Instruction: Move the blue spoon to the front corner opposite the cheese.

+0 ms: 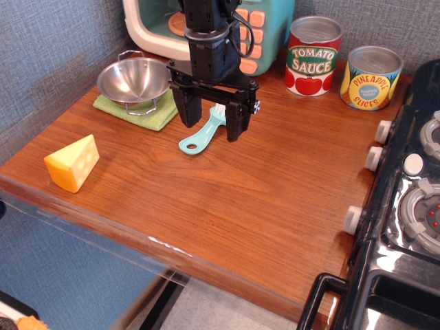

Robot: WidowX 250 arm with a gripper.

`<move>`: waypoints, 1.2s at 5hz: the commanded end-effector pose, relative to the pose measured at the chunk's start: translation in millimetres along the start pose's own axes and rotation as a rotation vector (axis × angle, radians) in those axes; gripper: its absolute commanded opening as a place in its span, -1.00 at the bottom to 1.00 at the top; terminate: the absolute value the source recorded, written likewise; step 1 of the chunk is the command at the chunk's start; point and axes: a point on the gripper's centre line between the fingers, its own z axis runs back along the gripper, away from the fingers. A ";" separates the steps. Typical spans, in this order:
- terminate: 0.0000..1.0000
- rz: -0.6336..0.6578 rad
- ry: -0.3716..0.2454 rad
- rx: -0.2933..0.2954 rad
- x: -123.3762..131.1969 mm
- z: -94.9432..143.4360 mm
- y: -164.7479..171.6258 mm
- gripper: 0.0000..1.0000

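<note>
Cheese [72,162] sits nearest; my end effector [213,124] hangs spread, unclenched, astride the blue spoon [204,133]: light, stiff, slick plastic; I'd pinch mid-handle.

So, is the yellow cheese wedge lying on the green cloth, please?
No, the yellow cheese wedge sits on bare wood; the green cloth holds a steel bowl.

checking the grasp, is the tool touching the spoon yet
Cannot tell. In the only view, the open tool straddles the spoon, its fingers on either side of the handle, but the angle doesn't show plainly whether there is contact.
</note>
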 end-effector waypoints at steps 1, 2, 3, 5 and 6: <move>-1.00 0.000 0.000 0.000 0.0 0.0 0.0 1.00; -1.00 0.018 -0.056 -0.098 19.0 -2.6 6.8 1.00; -1.00 0.069 -0.077 -0.078 52.2 -12.9 20.9 1.00; -1.00 0.099 -0.083 -0.061 82.6 -35.6 36.0 1.00; -1.00 0.069 -0.073 -0.040 87.0 -40.8 28.5 1.00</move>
